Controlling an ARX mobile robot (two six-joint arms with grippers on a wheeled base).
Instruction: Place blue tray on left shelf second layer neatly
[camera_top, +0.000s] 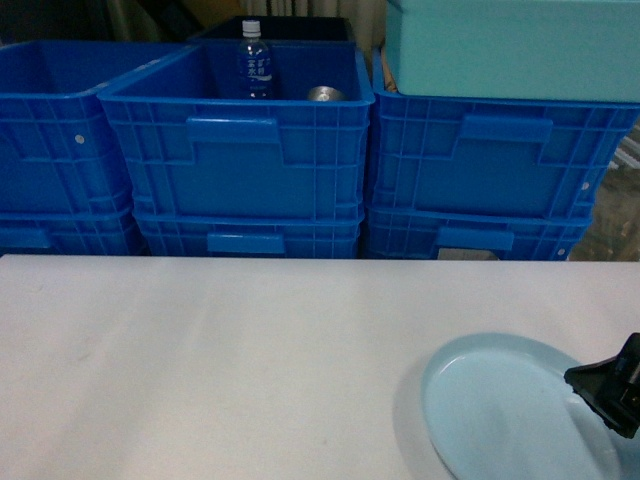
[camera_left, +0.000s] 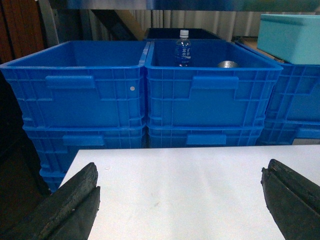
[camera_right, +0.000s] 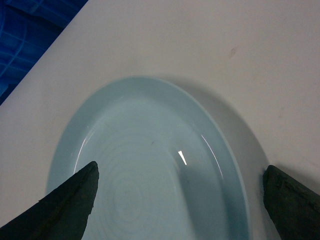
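A white tabletop fills the lower part of the head view, and beyond its far edge stand stacked blue crates in 3 columns. A teal box sits on top of the right column. The middle top crate holds an upright bottle and, just to its right, a metal can. The blue tray lies flat on the tabletop at the near right corner, partly cut off by the view's lower edge. The right gripper hangs over the tray with its fingers spread wide, 1 above the tray's inside and the other out past its rim; whether they touch it cannot be told. The left gripper is above the tabletop's left part, its fingers wide apart and holding nothing.
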